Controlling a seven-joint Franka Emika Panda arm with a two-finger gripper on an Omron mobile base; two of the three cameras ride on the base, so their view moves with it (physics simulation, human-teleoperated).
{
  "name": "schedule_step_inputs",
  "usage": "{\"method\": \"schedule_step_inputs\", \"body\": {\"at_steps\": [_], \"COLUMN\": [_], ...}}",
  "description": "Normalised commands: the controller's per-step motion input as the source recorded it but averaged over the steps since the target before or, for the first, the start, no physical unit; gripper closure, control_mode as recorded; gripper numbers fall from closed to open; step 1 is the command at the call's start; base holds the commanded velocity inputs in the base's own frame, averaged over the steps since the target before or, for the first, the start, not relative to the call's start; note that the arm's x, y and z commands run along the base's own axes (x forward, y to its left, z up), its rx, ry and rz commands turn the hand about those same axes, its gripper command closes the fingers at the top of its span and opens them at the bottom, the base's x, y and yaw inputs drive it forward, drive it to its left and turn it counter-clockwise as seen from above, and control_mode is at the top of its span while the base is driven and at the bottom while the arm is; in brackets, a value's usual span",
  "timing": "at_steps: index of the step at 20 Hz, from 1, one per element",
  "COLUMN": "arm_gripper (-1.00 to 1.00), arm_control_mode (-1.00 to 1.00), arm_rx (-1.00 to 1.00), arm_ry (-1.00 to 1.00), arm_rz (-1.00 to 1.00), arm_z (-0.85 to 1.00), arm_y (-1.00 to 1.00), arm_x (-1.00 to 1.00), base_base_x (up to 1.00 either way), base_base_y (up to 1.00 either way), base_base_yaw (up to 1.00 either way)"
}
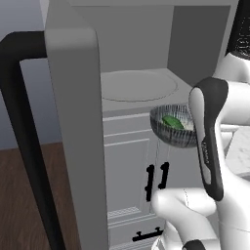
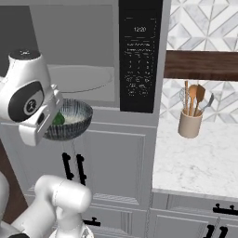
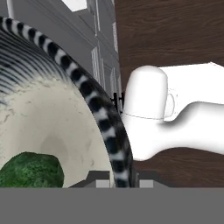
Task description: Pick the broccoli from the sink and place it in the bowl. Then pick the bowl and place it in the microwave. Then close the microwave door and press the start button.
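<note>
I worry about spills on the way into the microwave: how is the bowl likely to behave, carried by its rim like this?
The bowl looks rigid, so it should not flex. Held at one side of the rim by the tool, it may sag or tilt. The broccoli lies loose on the smooth inside and could slide or roll if the bowl tips.

Bowl with broccoli inside is held in the air before the open microwave, below its turntable. Utensil crock stands on the marble counter.
</note>
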Motion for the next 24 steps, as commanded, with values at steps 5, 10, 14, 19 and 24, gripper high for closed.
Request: {"method": "schedule_step_inputs", "body": {"at_steps": [5, 10, 14, 19, 24], "arm_gripper": [1.0, 1.0, 1.0, 1.0, 1.0], "arm_control_mode": [-1.0, -1.0, -1.0, -1.0, -1.0], "arm_rx": [0.0, -0.03, 0.0, 0.0, 0.0], "arm_ry": [-0.19, -0.13, 0.0, 0.0, 0.0], "arm_rz": [0.0, 0.01, 0.0, 0.03, 0.07], "arm_z": [0.14, 0.61, 0.45, 0.12, -0.01], "arm_y": [0.17, 0.06, -0.05, 0.0, 0.0], "arm_x": [-0.92, -0.15, 0.58, 0.9, 0.96], "base_base_x": [0.0, 0.0, 0.0, 0.0, 0.0], "base_base_y": [0.0, 0.0, 0.0, 0.0, 0.0], "base_base_yaw": [0.0, 0.0, 0.0, 0.0, 0.0]}}
